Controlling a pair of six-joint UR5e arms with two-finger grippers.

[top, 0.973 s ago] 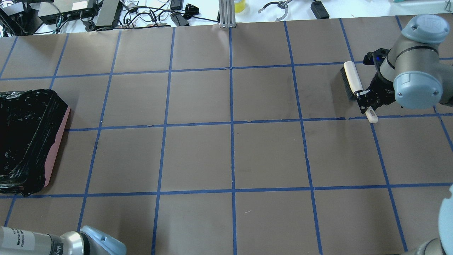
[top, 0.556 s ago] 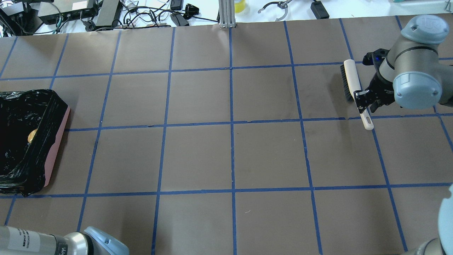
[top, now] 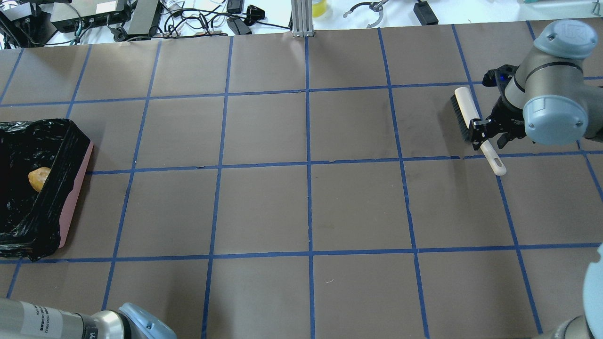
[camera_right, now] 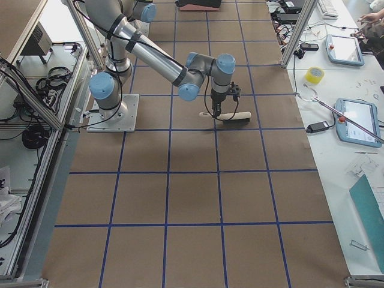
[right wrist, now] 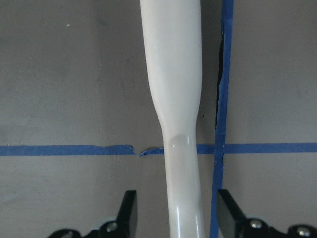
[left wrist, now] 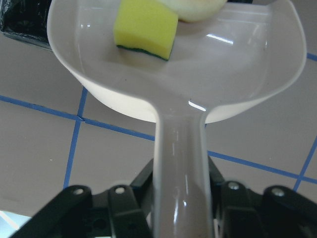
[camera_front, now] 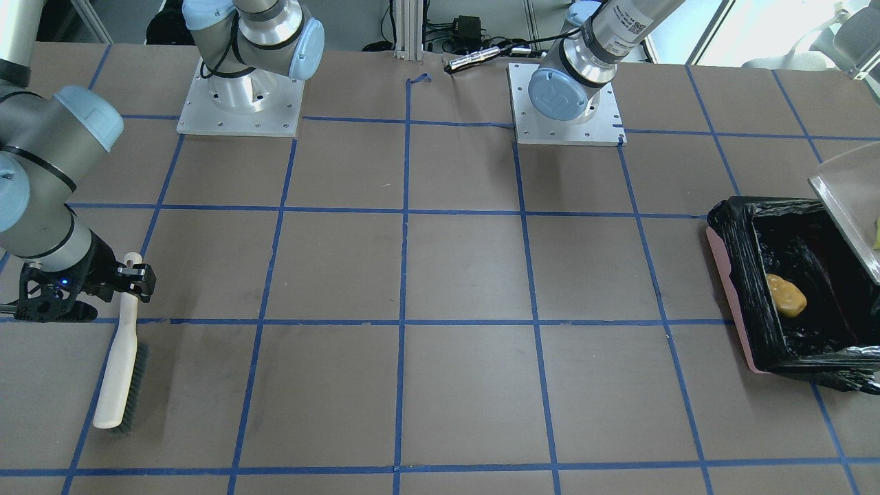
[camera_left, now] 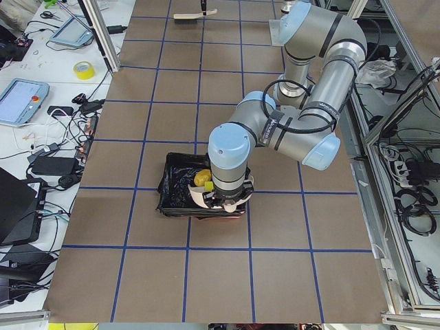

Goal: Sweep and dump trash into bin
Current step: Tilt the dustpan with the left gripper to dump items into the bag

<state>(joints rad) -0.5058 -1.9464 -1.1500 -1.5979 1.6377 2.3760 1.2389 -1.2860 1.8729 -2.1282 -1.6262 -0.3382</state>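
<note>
Left gripper (left wrist: pixel 181 181): clamping the flat handle of the dustpan (left wrist: pixel 237 74) and holding the pan tilted over the far end of the bin (camera_front: pixel 730 275).
Right gripper (right wrist: pixel 176 198): jaws are standing wide on either side of the brush (right wrist: pixel 173 74) handle with a gap on each side. The brush is lying on the table (top: pixel 353 202).
Trash: the orange lump (camera_front: pixel 786 295) is sitting inside the bin on the black bag. The yellow wedge (left wrist: pixel 146 27) and the cream peel piece (left wrist: pixel 198 7) are riding side by side in the dustpan's bowl.
Bin's spot: sitting at the table's left end, well apart from the brush at the right end.
Around: blue tape lines (top: pixel 308 165) are gridding the brown table. Cables and boxes (top: pixel 94 16) are crowding the far edge beside a metal post (top: pixel 301 19). A yellow tape roll (camera_left: pixel 84 69) and a tablet (camera_left: pixel 24 100) are lying on the side bench.
In the way: in the exterior left view the left arm's wrist (camera_left: pixel 228 155) is covering part of the bin and pan.
Change: a second ago the bag was showing no lump, then it was just peeking out, and now it is lying in full view. The brush handle is now reaching further out past the right gripper.
Writing: a sticker (top: pixel 40 316) on the left arm is showing print too small to read.
</note>
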